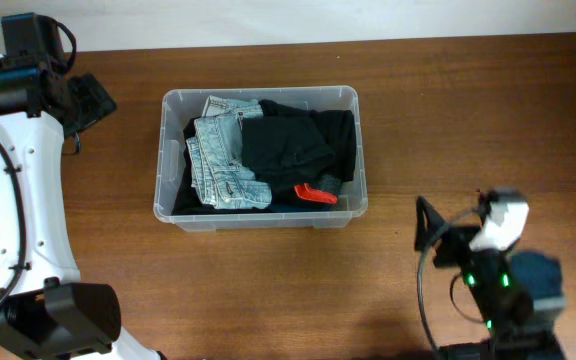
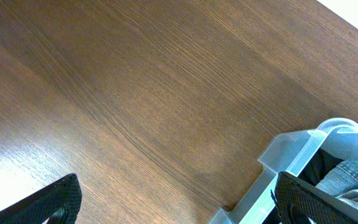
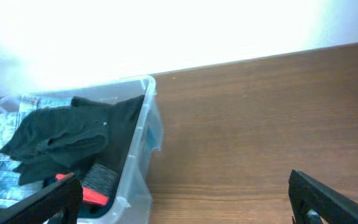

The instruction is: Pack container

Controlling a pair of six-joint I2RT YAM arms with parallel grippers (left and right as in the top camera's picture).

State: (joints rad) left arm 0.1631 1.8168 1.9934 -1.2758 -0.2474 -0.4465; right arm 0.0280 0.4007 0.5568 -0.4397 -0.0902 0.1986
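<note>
right gripper [image 3: 182, 186]: jaws spread wide, nothing between them, over bare table [image 1: 468, 120] at near right, well apart from the container [image 1: 258, 222]. container sits mid-table, upright, open-topped. inside: light denim jeans [image 1: 223, 160] on the left, black garment [image 1: 293, 145] on the right, red item [image 1: 315, 193] against the near wall. left gripper [image 2: 178, 199]: far left, jaws wide, empty, near the container's far-left corner, not touching.

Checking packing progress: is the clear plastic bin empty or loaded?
Loaded: the clear translucent plastic bin holds faded blue denim, black clothing and a small red item, covering its floor.
</note>
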